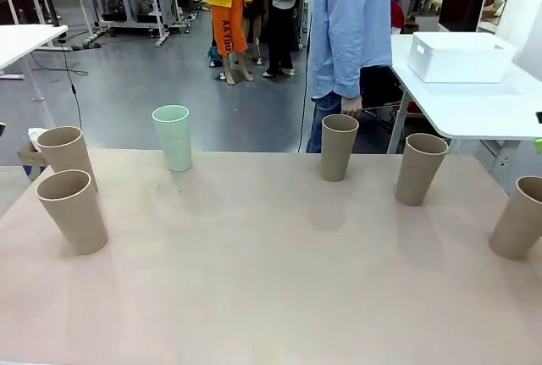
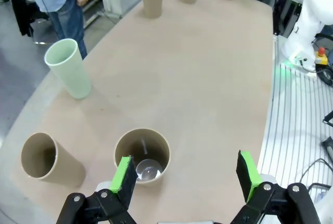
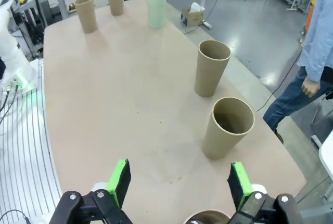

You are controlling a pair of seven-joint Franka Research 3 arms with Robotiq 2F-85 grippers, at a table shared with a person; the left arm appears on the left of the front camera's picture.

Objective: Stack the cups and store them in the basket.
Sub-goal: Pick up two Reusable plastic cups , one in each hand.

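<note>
Five tan cups stand on the table: two at the left [image 1: 63, 155] [image 1: 72, 211], two right of centre [image 1: 339, 146] [image 1: 421, 168] and one at the right edge [image 1: 518, 217]. The mint green cup [image 1: 174, 137] stands at the far left-centre. The white basket [image 1: 461, 56] sits on a separate white table at the back right. My left gripper [image 2: 186, 174] hangs open above the table, its left pad over the rim of a tan cup [image 2: 143, 155]. My right gripper [image 3: 179, 182] is open too, with a tan cup's rim [image 3: 208, 217] just below it.
A person in a blue shirt [image 1: 351, 35] stands at the far edge behind the middle cups, hand hanging down. The table [image 1: 271, 280] is bare between the cups. A gap of floor separates it from the basket's table [image 1: 474, 107].
</note>
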